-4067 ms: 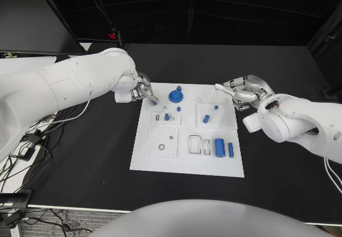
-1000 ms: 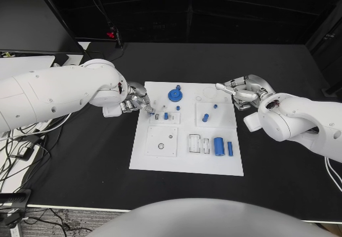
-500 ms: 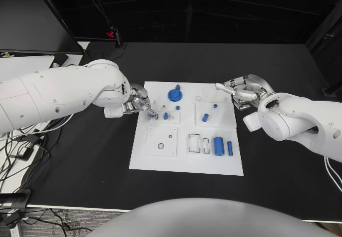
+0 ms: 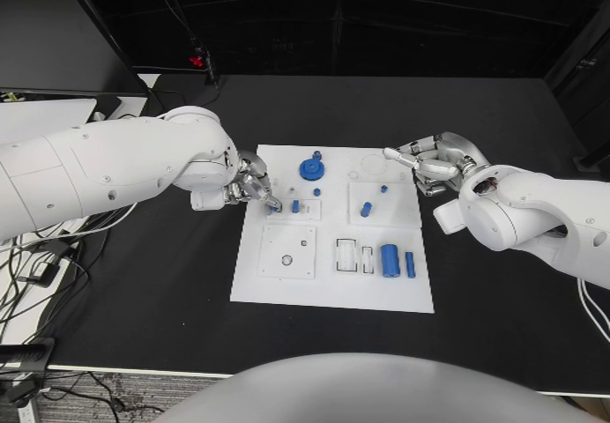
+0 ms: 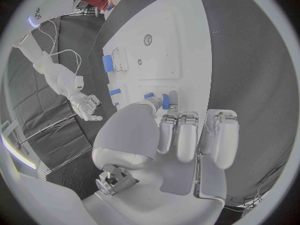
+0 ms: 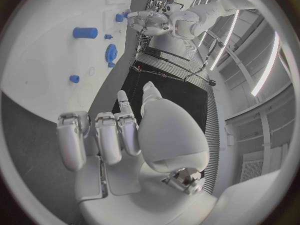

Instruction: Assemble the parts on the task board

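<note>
At the nine o'clock edge of the white board (image 4: 333, 282), the left hand (image 4: 250, 189) pinches a small blue peg (image 5: 166, 101) in its fingers, apparently to seat it in the small rectangular block (image 4: 295, 210), having drifted closer over the past second. The right hand (image 4: 426, 163) hovers at two o'clock, fingers loosely curled on nothing, unmoved.

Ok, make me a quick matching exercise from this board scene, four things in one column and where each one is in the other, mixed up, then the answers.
1. blue gear
2. large blue cylinder
3. left hand
4. right hand

A. at the board's right edge, holding nothing
B. far end of the task board
C. pinching a small blue part at the board's left edge
D. near right part of the board

Pairs: 1-B, 2-D, 3-C, 4-A
</note>
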Robot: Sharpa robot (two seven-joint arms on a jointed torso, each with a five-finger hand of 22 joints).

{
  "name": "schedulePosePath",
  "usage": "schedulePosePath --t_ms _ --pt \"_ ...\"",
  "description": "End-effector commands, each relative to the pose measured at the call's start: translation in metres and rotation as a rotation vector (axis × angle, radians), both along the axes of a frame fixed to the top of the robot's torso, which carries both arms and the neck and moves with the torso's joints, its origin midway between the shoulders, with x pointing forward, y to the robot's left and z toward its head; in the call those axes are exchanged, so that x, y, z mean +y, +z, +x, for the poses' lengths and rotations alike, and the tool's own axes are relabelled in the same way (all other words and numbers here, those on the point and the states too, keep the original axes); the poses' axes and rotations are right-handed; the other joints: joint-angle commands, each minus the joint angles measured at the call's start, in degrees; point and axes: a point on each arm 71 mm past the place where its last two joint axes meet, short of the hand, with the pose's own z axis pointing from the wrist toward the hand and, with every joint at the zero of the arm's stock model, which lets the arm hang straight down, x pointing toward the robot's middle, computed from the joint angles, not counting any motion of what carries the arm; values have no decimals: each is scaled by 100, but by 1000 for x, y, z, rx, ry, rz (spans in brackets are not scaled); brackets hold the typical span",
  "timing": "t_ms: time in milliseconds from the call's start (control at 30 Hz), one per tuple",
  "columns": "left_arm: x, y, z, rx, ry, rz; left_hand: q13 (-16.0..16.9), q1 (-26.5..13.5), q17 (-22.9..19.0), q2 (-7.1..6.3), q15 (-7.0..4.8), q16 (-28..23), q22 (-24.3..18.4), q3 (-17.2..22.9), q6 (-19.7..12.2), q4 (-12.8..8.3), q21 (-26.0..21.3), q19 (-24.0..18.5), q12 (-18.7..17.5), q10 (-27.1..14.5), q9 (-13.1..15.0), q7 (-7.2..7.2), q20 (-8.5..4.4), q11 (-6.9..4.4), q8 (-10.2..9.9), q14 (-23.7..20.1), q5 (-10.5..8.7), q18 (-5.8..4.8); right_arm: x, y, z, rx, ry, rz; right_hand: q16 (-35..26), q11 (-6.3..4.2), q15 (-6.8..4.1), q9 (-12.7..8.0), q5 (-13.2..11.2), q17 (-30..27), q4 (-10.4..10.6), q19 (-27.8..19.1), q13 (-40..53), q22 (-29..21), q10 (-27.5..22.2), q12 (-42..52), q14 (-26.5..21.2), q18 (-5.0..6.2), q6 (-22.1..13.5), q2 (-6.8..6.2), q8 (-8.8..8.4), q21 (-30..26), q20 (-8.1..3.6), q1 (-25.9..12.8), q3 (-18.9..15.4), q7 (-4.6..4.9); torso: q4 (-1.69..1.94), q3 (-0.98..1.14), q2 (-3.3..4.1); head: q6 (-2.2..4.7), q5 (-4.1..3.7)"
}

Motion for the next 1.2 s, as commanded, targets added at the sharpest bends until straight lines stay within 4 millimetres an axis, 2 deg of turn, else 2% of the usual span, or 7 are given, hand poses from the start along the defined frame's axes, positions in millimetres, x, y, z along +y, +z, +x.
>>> schedulePosePath --t_ms 33,500,833,900,1067,1200 --pt "0 0 0 8 5 29 1508 -55 1509 6 -21 5 1509 -35 25 -10 18 608 -25 629 -10 8 -10 -8 -20 593 15 -36 1 1 0 -3 6 4 14 -18 -11 7 39 1510 -8 615 1508 1510 597 14 605 -42 -16 47 17 19 -11 6 -29 -31 -2 1 -1 0 3" --pt "-4 -1 4 12 6 43 1508 -78 1509 20 -22 5 1509 -31 25 -11 18 608 -25 629 -14 7 -11 -9 -25 593 27 -36 1 1 0 -3 7 5 14 -18 -11 7 39 1510 -8 615 1508 1510 597 14 605 -42 -16 47 17 19 -11 6 -29 -31 3 -2 3 0 -9" --pt "-3 -3 4 37 -7 69 1508 -129 1509 28 -21 5 1509 -38 11 -10 18 608 -25 629 -24 11 -12 -6 -41 593 25 -36 1 1 0 -3 6 5 14 -18 -11 7 39 1510 -8 615 1508 1510 597 14 605 -42 -16 47 17 19 -11 6 -29 -31 8 2 -4 0 -19" --pt "-3 -3 4 38 -8 69 1508 -130 1509 28 -21 5 1509 -38 10 -10 18 608 -25 629 -24 11 -12 -6 -41 593 25 -36 1 1 -1 -3 7 5 14 -18 -11 7 39 1510 -8 615 1508 1510 597 14 605 -42 -16 47 17 19 -11 6 -29 -31 13 8 -4 0 -11" --pt "-3 -4 4 44 -14 71 1508 -145 1509 27 -21 5 1509 -41 0 -11 18 608 -25 629 -28 13 -12 -4 -49 593 22 -36 1 1 -1 -4 7 5 14 -18 -11 7 39 1510 -8 615 1508 1510 597 14 605 -42 -16 47 17 19 -11 6 -29 -31 -4 4 -3 0 7" --pt "-5 -4 3 49 -20 72 1508 -150 1509 27 -20 5 1509 -42 -5 -12 18 608 -25 629 -30 13 -12 -4 -52 593 20 -36 1 1 -1 -4 7 5 14 -18 -11 7 39 1510 -8 615 1508 1510 597 14 605 -42 -16 47 17 19 -11 6 -29 -31 -3 1 1 0 -8"
